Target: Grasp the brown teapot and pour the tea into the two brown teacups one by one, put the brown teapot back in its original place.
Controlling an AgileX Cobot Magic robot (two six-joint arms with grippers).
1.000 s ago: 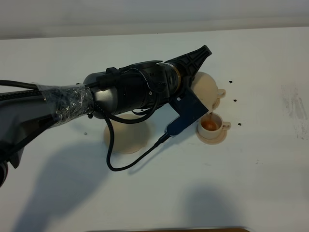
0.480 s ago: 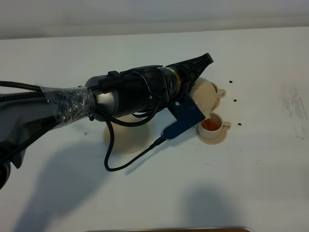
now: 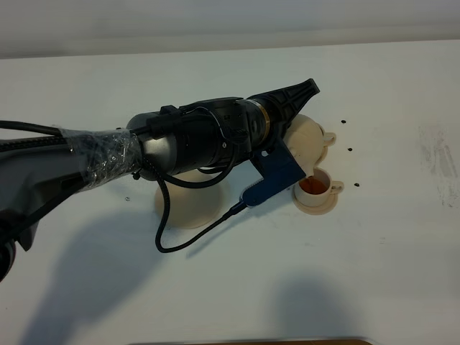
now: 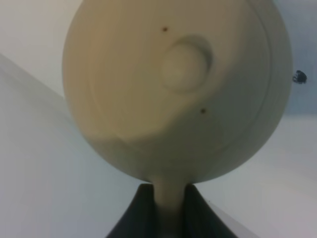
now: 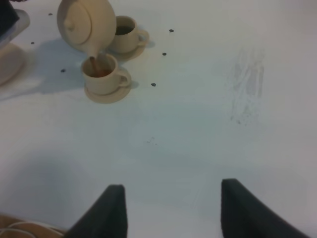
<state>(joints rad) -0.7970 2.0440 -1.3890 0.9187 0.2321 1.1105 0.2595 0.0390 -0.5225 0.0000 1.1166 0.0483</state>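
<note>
Exterior high: left end effector (image 3: 300, 100) carries the brown teapot (image 3: 307, 138) tipped spout-down over the near teacup (image 3: 316, 186), tea showing in it; far teacup (image 3: 328, 138) sits just beyond at about 12 o'clock from the near one, and the empty saucer plate (image 3: 188, 205) lies back at roughly 8–9 o'clock from the pot, under the arm.

Left wrist: jaws clamped tight on the teapot's loop handle (image 4: 169, 201), lid knob (image 4: 184, 65) facing the camera.

Right wrist: right end effector (image 5: 173, 208) is spread open, holding nothing, well apart from the cups, so the left arm is the one placed for the return, I'd judge.
</note>
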